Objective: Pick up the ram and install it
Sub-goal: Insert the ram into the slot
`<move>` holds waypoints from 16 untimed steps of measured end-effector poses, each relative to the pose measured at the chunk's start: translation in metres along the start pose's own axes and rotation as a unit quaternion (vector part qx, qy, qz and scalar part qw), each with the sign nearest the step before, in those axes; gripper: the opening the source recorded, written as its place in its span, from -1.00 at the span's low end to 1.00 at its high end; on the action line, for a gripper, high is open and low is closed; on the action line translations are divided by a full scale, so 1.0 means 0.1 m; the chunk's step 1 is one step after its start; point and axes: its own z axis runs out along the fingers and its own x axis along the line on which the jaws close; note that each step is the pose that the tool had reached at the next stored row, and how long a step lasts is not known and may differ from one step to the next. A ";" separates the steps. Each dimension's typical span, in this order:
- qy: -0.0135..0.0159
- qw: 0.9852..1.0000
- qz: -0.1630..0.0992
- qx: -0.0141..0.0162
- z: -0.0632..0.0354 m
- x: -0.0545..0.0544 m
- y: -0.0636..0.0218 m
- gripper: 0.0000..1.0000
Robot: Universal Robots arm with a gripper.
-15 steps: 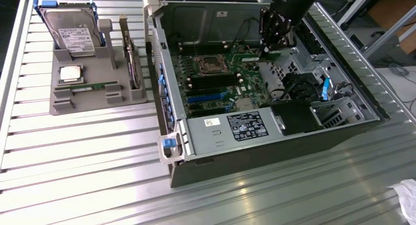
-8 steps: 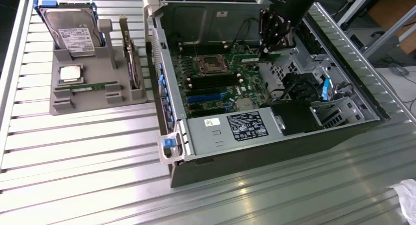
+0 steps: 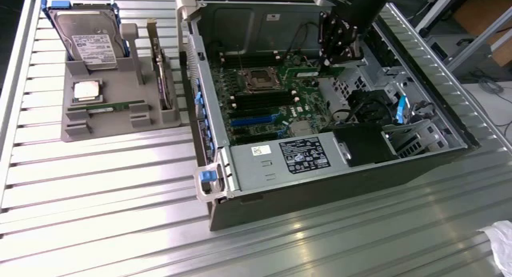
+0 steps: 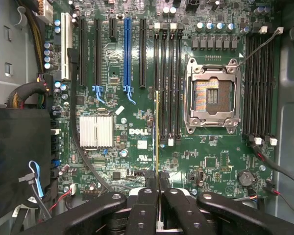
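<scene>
The ram (image 4: 158, 132) is edge-on, clamped in your gripper (image 4: 158, 182), hanging over the motherboard (image 4: 137, 147) beside the memory slots (image 4: 167, 83). CPU socket (image 4: 213, 95) sits at 3 o'clock from those slots; heatsink (image 4: 95, 131) at 9 o'clock of the stick.

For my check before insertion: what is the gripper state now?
Gripper: shut on the ram, held edge-on above the motherboard.
</scene>
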 end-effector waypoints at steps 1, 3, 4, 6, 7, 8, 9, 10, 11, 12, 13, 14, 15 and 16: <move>0.000 1.000 0.000 0.000 0.002 0.00 0.000 -0.76; 0.000 1.000 0.000 0.000 0.007 0.00 0.000 -0.76; 0.000 1.000 0.000 0.000 0.009 0.00 0.000 -0.76; 0.000 1.000 0.000 0.000 0.014 0.00 0.000 -0.76; 0.000 1.000 0.000 0.000 0.017 0.00 0.000 -0.76; 0.000 1.000 0.000 0.000 0.019 0.00 0.000 -0.76; 0.000 1.000 0.000 0.000 0.024 0.00 0.000 -0.76; 0.000 1.000 0.000 0.000 0.027 0.00 -0.001 -0.76; 0.000 1.000 0.000 0.000 0.029 0.00 -0.001 -0.76; 0.000 1.000 0.000 0.000 0.033 0.00 -0.001 -0.76; 0.000 1.000 0.000 0.000 0.036 0.00 -0.001 -0.76; 0.000 1.000 0.000 0.000 0.042 0.00 -0.001 -0.76; 0.000 1.000 0.000 0.000 0.046 0.00 -0.001 -0.76; 0.000 1.000 0.000 0.000 0.051 0.00 -0.001 -0.76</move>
